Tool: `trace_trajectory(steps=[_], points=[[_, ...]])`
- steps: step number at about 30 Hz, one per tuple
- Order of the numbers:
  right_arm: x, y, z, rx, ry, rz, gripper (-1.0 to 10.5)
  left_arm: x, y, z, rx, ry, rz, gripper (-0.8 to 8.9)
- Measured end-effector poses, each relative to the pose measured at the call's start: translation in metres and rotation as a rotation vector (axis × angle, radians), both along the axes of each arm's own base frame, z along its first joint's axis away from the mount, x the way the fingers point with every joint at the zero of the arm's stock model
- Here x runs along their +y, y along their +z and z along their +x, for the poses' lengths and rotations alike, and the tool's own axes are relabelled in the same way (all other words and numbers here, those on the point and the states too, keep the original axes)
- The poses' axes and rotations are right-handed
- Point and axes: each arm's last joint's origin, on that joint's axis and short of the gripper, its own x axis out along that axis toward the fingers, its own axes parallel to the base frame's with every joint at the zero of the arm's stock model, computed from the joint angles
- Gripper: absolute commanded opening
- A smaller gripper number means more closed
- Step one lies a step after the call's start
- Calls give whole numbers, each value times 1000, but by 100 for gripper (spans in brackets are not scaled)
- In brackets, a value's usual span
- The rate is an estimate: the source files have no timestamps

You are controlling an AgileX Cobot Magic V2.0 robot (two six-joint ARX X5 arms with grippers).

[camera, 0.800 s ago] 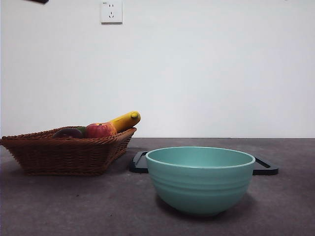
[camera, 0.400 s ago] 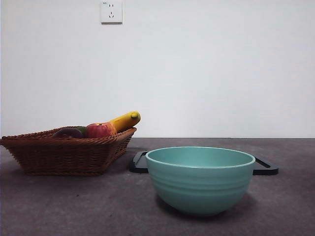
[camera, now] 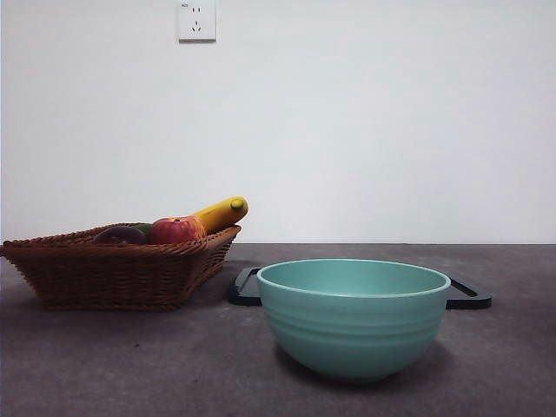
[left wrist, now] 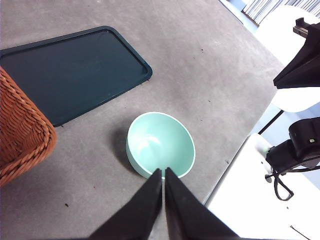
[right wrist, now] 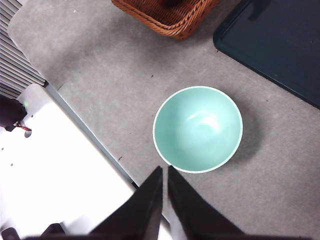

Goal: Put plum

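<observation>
nothing among the things on the table has shifted since the earlier frames; only a dark tip once seen at a top corner of the front view is gone now. both arms are held high, well above the table. the left gripper [left wrist: 163, 172] is pressed shut with nothing in it, and the right gripper [right wrist: 165, 172] is likewise closed and empty. nearest below both sits the teal bowl [camera: 354, 314], seen empty from either wrist. just behind it lies the dark tray [left wrist: 70, 70], bare. further off to one side stands the wicker basket [camera: 113, 274], and in it the plum [camera: 120, 234] is glimpsed as a dark hump low against the rim, beside a red apple [camera: 176, 230] and a yellow banana [camera: 222, 213].

trouble is likely in the pick: the plum is crowded by its neighbours, so the apple could be seized instead, and glossy skin may slip from the jaws. where it is to be put is not stated.

the grey tabletop [camera: 130, 365] is matte and speckled. behind, a white wall with a socket [camera: 196, 20] is seen.
</observation>
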Motion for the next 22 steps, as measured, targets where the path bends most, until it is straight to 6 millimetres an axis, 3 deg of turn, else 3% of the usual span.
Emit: trace_trajectory(steps=[11,17,22], points=[[0,0,0,0,0,0,7,2,5,0,-77,12,1,7],[0,0,0,0,0,0,7,24,30,-6,-496,238,7,7],[0,0,0,-6,0,4,7,45,20,-22,-778,519,26,7]])
